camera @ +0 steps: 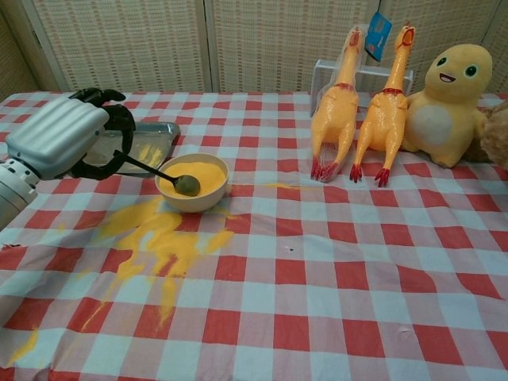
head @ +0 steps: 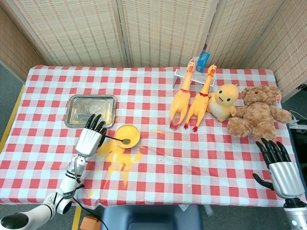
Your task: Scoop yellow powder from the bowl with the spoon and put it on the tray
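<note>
The desk [head: 192,158] has red and white squares, the powder [camera: 159,238] is yellow, the tray [head: 76,103] is shiny silver

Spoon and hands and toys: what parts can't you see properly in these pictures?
- Spoon: head view, its handle end is hidden inside the left hand.
- Right hand: out of frame in the chest view; seen from its back in the head view.
- Teddy bear: chest view, cut off by the right edge.
- Tray: chest view, partly hidden behind the left hand.
</note>
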